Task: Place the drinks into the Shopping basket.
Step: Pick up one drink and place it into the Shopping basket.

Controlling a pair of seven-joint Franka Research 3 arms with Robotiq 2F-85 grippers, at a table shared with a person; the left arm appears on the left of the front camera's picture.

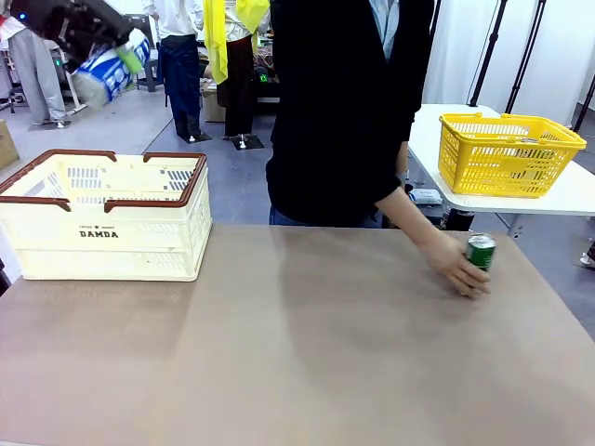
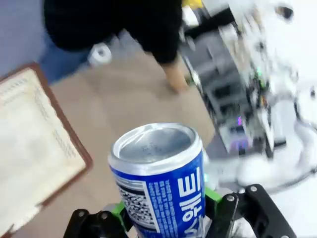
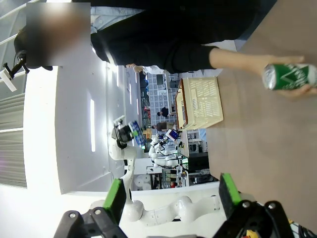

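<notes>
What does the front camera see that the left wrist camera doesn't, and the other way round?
Front view, not left wrist: most of the yellow basket, and the black letters on the side of the cream basket.
Left wrist view, not front: the silver top and barcode of the blue can, with the green pads of the left gripper squeezing it.
Both: the blue can, the cream basket, the brown table and the person in black.

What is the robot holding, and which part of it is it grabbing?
The left gripper holds the blue can by its lower sides, one green pad on each side, silver top free. The right gripper is open and holds nothing.
</notes>
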